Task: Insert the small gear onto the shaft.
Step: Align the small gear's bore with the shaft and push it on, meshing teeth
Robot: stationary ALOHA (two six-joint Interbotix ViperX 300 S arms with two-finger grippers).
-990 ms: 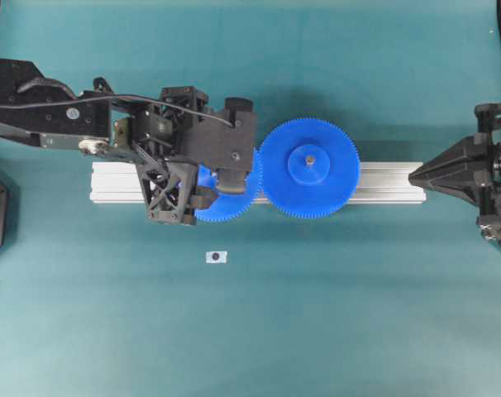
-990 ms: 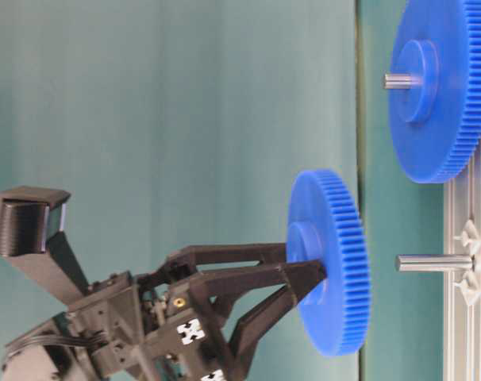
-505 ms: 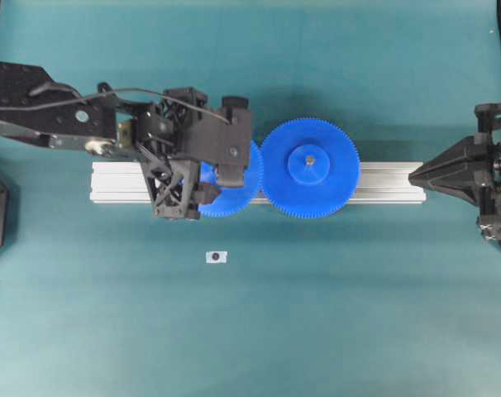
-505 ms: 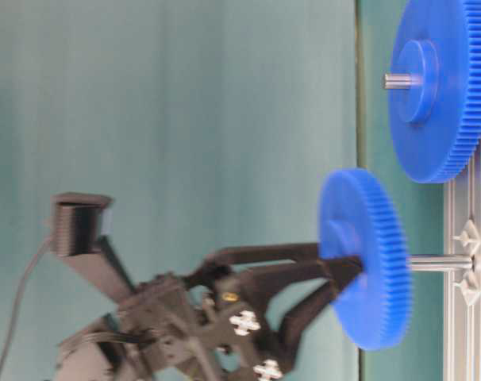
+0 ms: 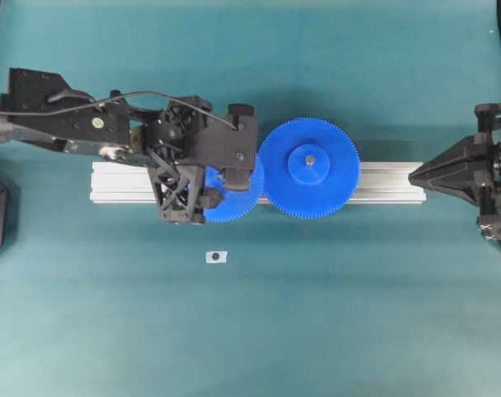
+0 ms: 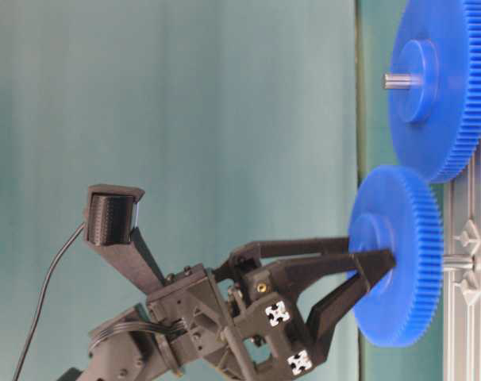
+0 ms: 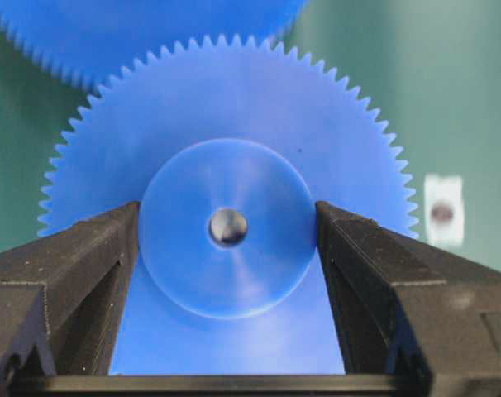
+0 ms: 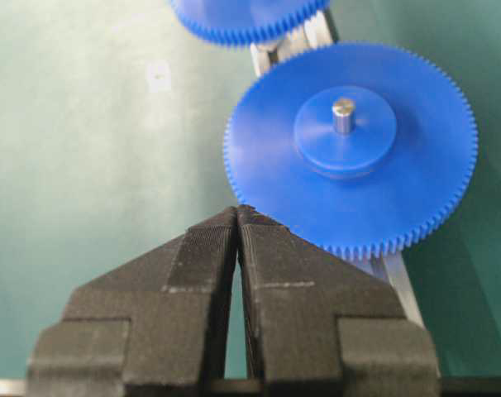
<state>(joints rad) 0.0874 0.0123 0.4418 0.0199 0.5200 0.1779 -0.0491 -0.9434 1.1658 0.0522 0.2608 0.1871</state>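
Note:
The small gear is a blue toothed disc with a raised hub. My left gripper is shut on that hub. The wrist view shows the fingers pressed against both sides of the hub. The shaft passes through the gear, and its grey tip shows in the centre hole. A short stub shows between the gear and the rail. In the overhead view the small gear is half hidden under my left gripper. My right gripper is shut and empty, at the rail's right end.
The larger blue gear sits on its own pin on the aluminium rail, with its teeth right beside the small gear's. A small white tag with a dark dot lies on the teal table in front of the rail.
My left gripper has carried the small gear down towards the rail. The shaft, bare one second ago, now goes through the hub. The right arm has not moved.

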